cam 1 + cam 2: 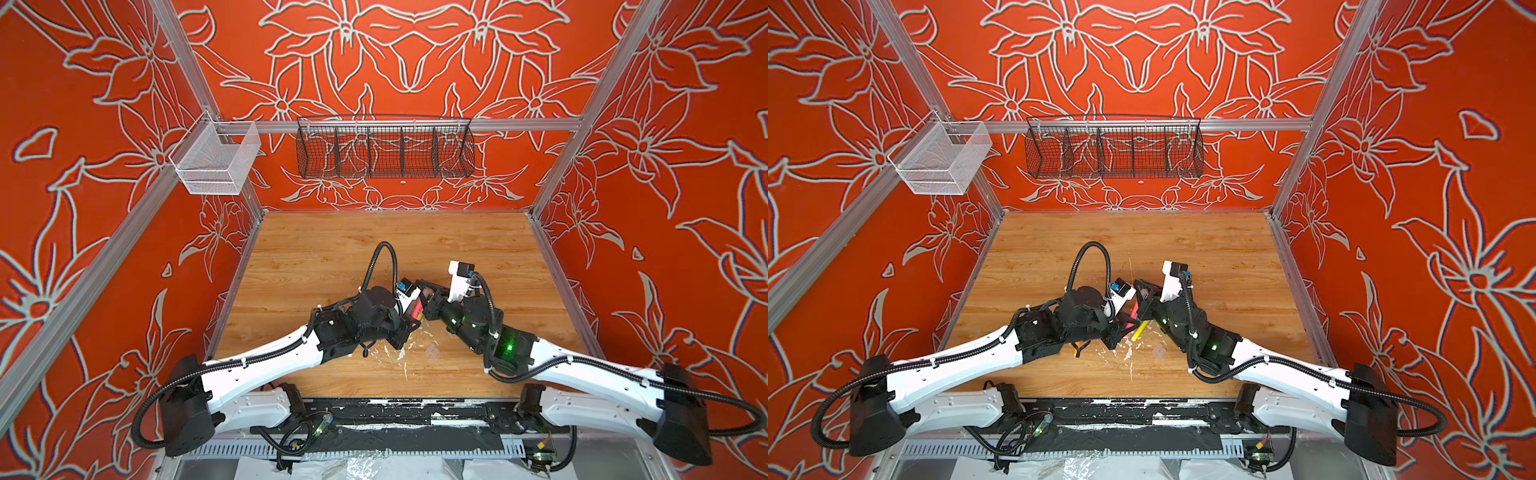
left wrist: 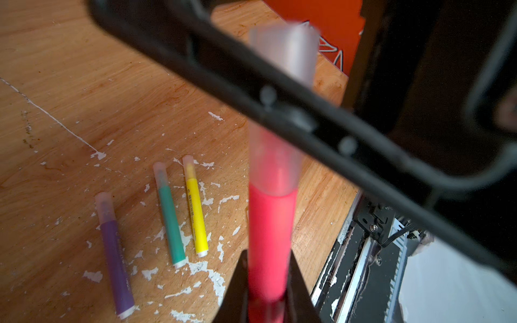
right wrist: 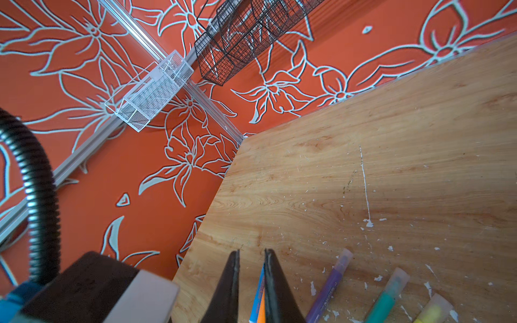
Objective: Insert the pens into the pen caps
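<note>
My left gripper (image 2: 267,253) is shut on a pink pen (image 2: 271,237) held above the table, between the two arms in a top view (image 1: 1134,309). A clear pen cap (image 2: 275,165) sits over its far end. My right gripper's finger (image 2: 251,84) crosses that cap and clamps it. The right gripper (image 3: 251,251) shows a narrow gap at its tips, and the cap is out of that view. Purple (image 2: 114,260), green (image 2: 170,221) and yellow (image 2: 195,215) pens lie capped on the wood. Blue (image 3: 258,293) and orange (image 3: 261,310) pens lie under the right fingers.
A loose clear cap (image 1: 1158,352) lies on the wood near the right arm. White paint flecks (image 2: 207,268) dot the table's front. A black wire basket (image 1: 384,151) hangs on the back rail and a white mesh basket (image 1: 216,160) on the left rail. The black front rail (image 1: 395,405) borders the table.
</note>
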